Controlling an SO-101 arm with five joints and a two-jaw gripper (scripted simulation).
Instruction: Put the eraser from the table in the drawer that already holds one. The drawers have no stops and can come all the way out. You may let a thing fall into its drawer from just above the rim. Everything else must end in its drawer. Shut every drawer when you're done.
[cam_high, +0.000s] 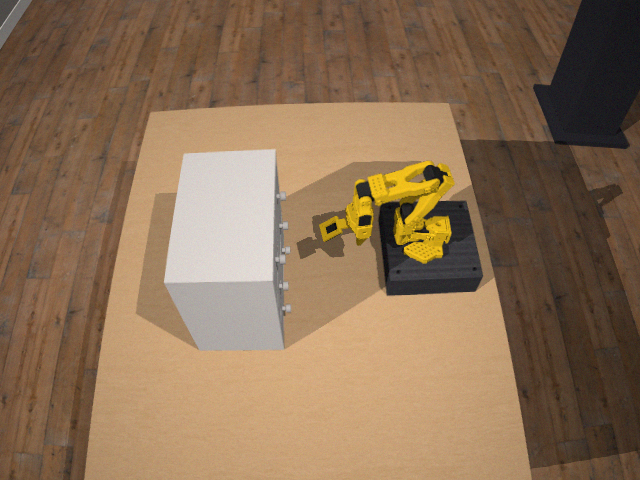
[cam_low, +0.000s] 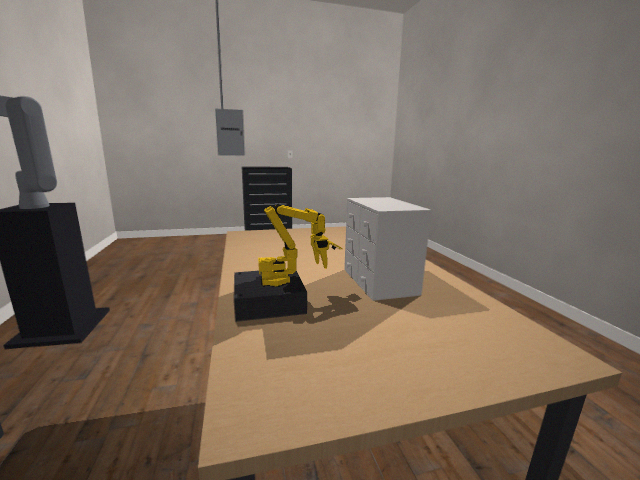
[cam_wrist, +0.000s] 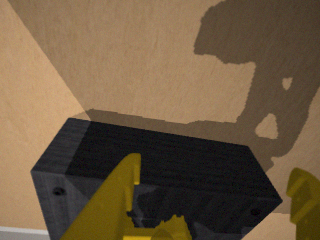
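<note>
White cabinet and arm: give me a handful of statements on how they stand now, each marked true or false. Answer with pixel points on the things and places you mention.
1. A drawer of the white cabinet (cam_high: 227, 217) (cam_low: 398, 253) is pulled well out. False: all six look shut.
2. The tool (cam_low: 321, 266) is open. True.
3. The tool grips a drawer handle. False: it hangs short of the cabinet, holding nothing.
4. The arm's black base block (cam_high: 431, 285) (cam_low: 271, 308) (cam_wrist: 165, 160) stands on the table (cam_high: 310, 413) (cam_low: 387, 382) (cam_wrist: 125, 60). True.

Beyond the gripper (cam_high: 361, 243) (cam_low: 321, 264) (cam_wrist: 212, 180), the drawer cabinet (cam_high: 222, 217) (cam_low: 398, 253) looks smooth and matt, like painted board. Below it, the tabletop (cam_high: 320, 392) (cam_low: 382, 392) (cam_wrist: 135, 65) has a fine, pale wood grain. The gripper's yellow fingers look like matt plastic; behind them, the black base block (cam_high: 434, 284) (cam_low: 271, 307) (cam_wrist: 160, 155) appears dull and faintly ridged.
</note>
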